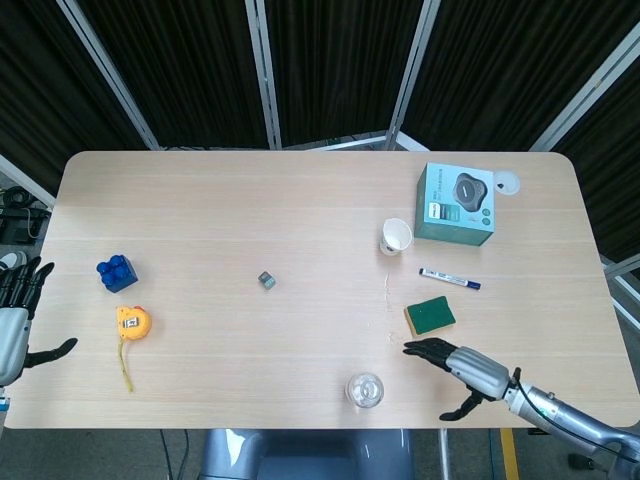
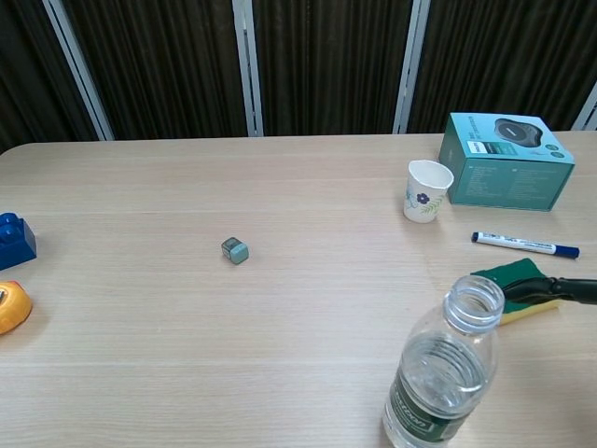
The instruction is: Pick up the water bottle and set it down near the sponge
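Observation:
The clear, uncapped water bottle (image 1: 364,390) (image 2: 441,378) stands upright near the table's front edge. The green and yellow sponge (image 1: 429,315) (image 2: 522,285) lies behind and to the right of it. My right hand (image 1: 458,370) hovers open with spread fingers just right of the bottle and in front of the sponge, touching neither; in the chest view only its dark fingers (image 2: 550,291) show, crossing the sponge. My left hand (image 1: 15,320) hangs open off the table's left edge, far from both.
A blue-capped marker (image 1: 449,279), a paper cup (image 1: 395,237) and a teal box (image 1: 457,204) lie behind the sponge. A small grey cube (image 1: 267,281) sits mid-table. A blue brick (image 1: 117,272) and yellow tape measure (image 1: 132,323) are at the left.

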You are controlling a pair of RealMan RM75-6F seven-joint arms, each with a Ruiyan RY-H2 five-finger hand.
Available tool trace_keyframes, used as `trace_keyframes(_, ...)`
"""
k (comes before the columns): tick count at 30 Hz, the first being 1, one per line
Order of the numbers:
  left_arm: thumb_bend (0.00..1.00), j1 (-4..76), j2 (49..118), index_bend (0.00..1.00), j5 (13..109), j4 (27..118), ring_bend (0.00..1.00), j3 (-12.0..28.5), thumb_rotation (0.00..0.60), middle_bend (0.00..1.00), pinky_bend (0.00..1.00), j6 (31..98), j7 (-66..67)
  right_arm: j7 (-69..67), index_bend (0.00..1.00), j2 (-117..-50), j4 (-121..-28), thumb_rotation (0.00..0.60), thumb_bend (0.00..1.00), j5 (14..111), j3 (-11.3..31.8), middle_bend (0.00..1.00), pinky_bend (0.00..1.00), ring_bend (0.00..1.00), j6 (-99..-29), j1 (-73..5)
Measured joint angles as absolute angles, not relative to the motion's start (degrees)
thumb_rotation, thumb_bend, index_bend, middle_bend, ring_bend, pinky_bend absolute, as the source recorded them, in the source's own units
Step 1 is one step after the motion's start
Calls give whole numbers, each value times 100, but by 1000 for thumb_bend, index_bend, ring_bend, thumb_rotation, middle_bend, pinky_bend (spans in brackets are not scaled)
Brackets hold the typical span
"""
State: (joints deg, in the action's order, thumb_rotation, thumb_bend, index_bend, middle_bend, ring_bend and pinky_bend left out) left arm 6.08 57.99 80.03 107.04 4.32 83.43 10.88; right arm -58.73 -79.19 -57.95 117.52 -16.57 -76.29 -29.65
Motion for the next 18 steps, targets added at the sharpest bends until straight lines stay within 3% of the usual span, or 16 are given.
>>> trace_keyframes(18,0,684,5846,0,7825,10657,0,452,600,0,0,8207,1151,-6066,0,-8316,-6302,600,0,11349,-1759,0,0,0,-7285,-3295)
